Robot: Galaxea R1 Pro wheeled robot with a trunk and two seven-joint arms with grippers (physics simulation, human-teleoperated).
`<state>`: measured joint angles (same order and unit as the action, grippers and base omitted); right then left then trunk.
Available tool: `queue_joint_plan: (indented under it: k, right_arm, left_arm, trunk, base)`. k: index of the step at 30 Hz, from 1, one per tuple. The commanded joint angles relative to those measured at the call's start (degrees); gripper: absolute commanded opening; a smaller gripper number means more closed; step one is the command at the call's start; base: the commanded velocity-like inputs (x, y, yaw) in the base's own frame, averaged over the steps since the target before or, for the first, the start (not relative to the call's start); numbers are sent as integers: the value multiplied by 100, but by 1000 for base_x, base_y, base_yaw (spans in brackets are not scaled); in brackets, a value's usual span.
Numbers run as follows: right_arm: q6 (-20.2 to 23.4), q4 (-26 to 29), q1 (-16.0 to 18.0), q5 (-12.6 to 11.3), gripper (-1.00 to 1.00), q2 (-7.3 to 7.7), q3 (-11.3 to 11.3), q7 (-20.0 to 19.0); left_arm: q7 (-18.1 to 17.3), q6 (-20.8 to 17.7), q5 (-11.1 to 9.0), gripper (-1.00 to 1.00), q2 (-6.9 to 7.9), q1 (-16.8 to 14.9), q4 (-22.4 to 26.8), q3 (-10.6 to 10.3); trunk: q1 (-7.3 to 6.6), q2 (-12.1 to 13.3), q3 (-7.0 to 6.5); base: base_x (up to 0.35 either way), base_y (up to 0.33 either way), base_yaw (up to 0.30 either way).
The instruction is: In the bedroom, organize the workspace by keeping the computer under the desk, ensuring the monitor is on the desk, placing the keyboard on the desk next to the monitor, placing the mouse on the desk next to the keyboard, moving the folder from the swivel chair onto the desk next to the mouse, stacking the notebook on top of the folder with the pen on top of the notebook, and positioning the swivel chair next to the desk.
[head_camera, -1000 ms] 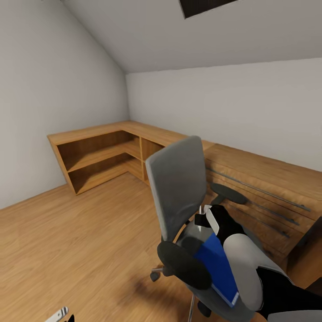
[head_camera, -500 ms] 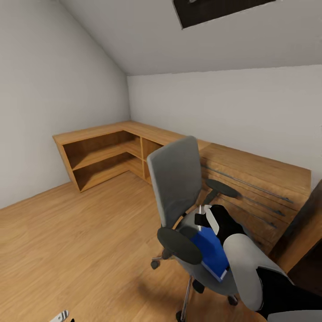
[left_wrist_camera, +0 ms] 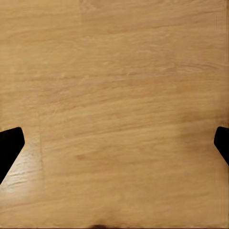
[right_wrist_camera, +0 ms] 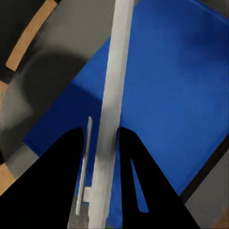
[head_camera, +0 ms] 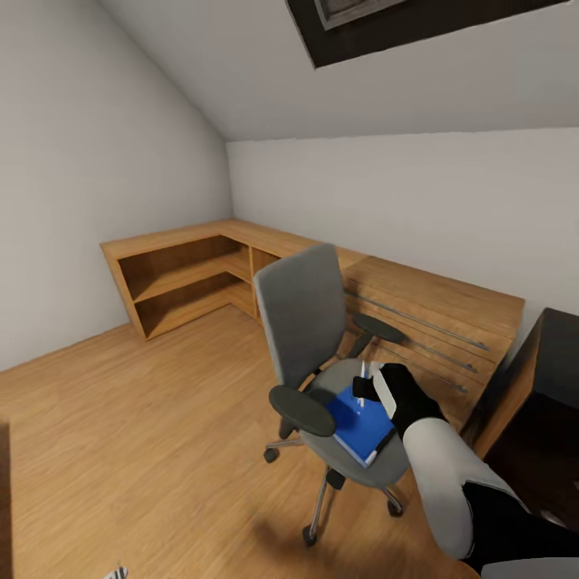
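The folder (head_camera: 358,425) lies on the swivel chair (head_camera: 322,354), so most work remains. The right gripper (right_wrist_camera: 101,157) pinches the pen (right_wrist_camera: 112,114) over it; the left gripper (left_wrist_camera: 114,148) is spread.

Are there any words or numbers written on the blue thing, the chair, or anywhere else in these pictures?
None: no words, numbers or labels can be read.
The folder is plain blue.
The swivel chair is plain grey.
The pen in the right gripper shows no print.
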<state>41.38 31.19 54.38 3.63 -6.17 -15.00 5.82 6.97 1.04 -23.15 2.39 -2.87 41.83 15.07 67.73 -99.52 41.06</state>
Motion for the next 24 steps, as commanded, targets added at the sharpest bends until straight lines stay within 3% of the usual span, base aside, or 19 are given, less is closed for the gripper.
queue_joint_plan:
  k: [1, 4, 6, 8, 18, 24]
  right_arm:
    - [51, 138, 2, 25, -100, -8, -39, 1]
    - [120, 458, -4, 43, -100, 41, -38, 15]
    - [121, 574, -11, 36, -100, 267, -38, 6]
    - [153, 623, -14, 40, -100, 353, -38, 8]
    - [97, 623, -41, 27, -100, 365, -36, -1]
    - [94, 617, -60, 24, -100, 355, -30, -10]
  left_arm:
    - [17, 11, -61, 100, -3, 1, -2, -12]
    - [20, 11, -65, 100, -23, -2, -14, -7]
    - [23, 10, -67, 100, -108, -2, -45, -27]
    - [23, 10, -67, 100, -164, 2, -61, -36]
    - [19, 17, -63, 100, -179, -1, -193, -53]
    - [15, 55, -59, 100, -181, 1, -209, -55]
  trunk:
    - [-21, 40, -12]
    - [-87, 160, -66]
    - [-131, 240, -102]
    - [-175, 320, -138]
    - [-395, 721, -318]
    - [-395, 721, -318]
  base:
    - [-18, -14, 0]
    - [-9, -7, 0]
    - [-2, -2, 0]
    - [0, 0, 0]
    - [0, 0, 0]
    - [0, 0, 0]
